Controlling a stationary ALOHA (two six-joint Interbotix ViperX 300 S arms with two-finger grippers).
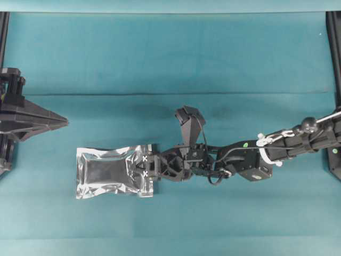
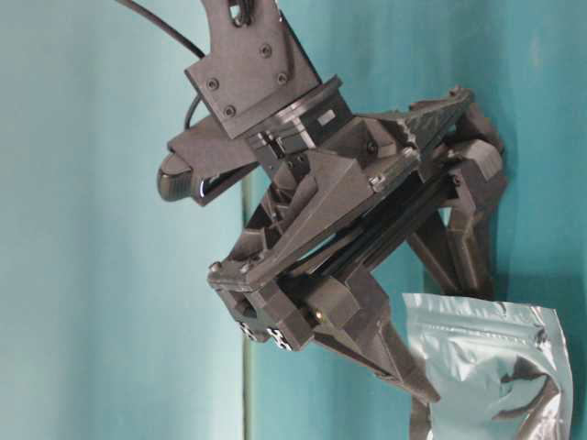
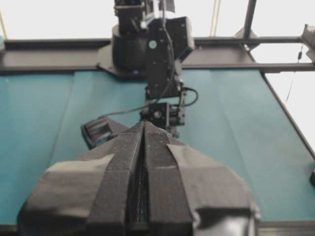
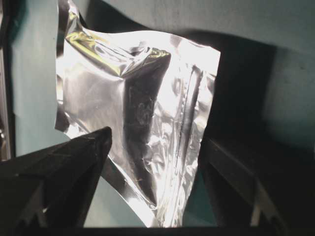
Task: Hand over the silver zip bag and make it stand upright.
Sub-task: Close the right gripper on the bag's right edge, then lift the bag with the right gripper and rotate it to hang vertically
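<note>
Currently: silver zip bag point(image 1: 106, 172) flat on worktop point(image 1: 170, 58), roughly 8 o'clock of centre. Right tool point(image 1: 145, 166) wide, straddling its 3 o'clock edge; close squarely before lifting. Left tool point(image 3: 142, 162) shut, empty.

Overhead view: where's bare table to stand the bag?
Free: the wide strip above the right arm, and the strip below the bag. Narrower gap between bag and left gripper. Crowded: mid-table, where the right gripper straddles the bag's end.
</note>
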